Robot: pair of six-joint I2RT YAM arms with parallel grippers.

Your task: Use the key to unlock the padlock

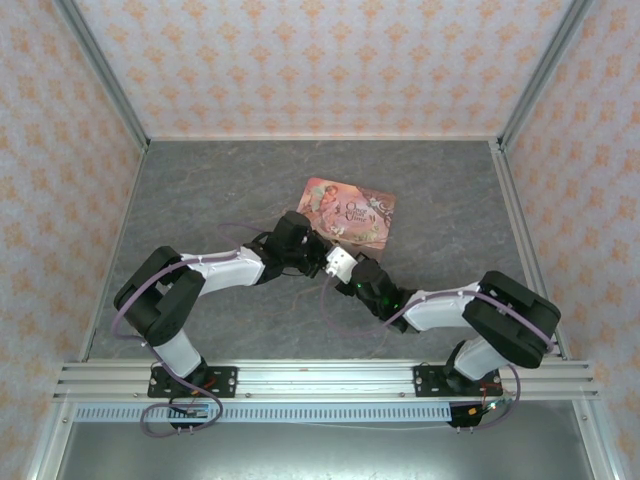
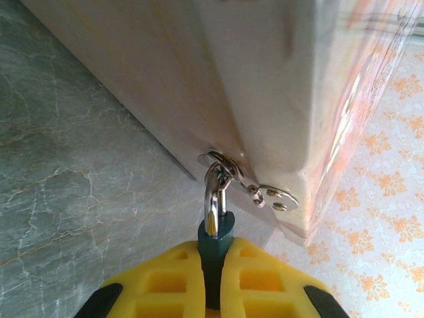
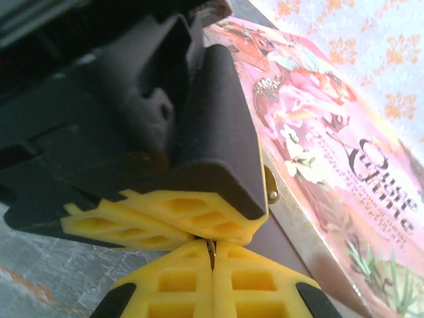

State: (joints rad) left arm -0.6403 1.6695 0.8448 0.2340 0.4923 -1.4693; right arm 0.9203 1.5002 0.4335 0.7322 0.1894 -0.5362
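Now clamping blue padlock (image 2: 216,233), hooked through pink tin (image 2: 265,99) hasp, in left gripper (image 2: 213,255) near worktop (image 1: 200,190) centre; pinching key (image 3: 211,248) in closed right gripper (image 3: 213,257), touching left fingers (image 3: 199,222).

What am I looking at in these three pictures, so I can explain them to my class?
These are two robot arms bolted to a grey table, each ending in a yellow-tipped pincer. One picture looks down from overhead; the other two come from cameras on the wrists. A pink tin lies on the table. The left pincer clamps a small blue padlock hooked through the tin's clasp. The right pincer, tip to tip with it, pinches a thin metal sliver, probably the key.
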